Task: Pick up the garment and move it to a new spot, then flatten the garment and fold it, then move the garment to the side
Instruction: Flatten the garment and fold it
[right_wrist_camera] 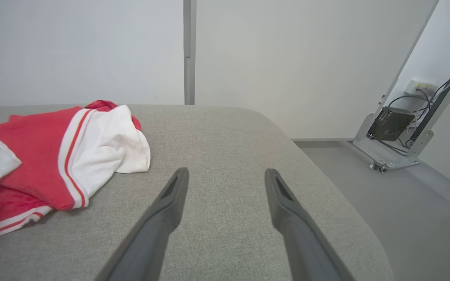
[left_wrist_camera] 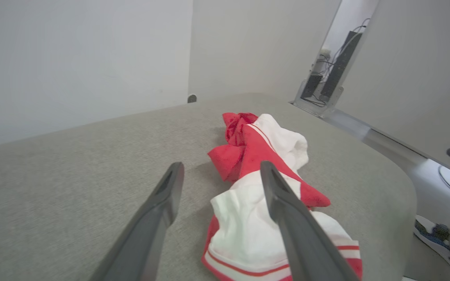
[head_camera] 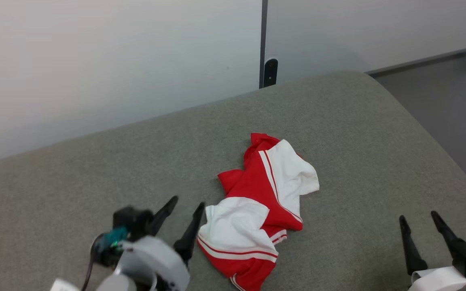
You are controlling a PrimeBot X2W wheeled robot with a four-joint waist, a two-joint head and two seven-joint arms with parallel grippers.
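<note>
Left jaws stand wide open, well above the counter (head_camera: 95,173), one finger beside the near left edge of the garment (head_camera: 257,202); right jaws are spread open too, holding nothing, over bare cloth well to its right. The garment lies crumpled mid-counter on grey fabric with a rounded corner. White wall panels (head_camera: 95,60) stand behind, grey floor (head_camera: 451,113) to the right. The right wrist view adds a black box (right_wrist_camera: 391,123) with cables by the wall

garment (head_camera: 257,210): 1 | left hand (head_camera: 187,201) + right hand (head_camera: 418,216): 2 | grey surface (head_camera: 95,169): 1
</note>
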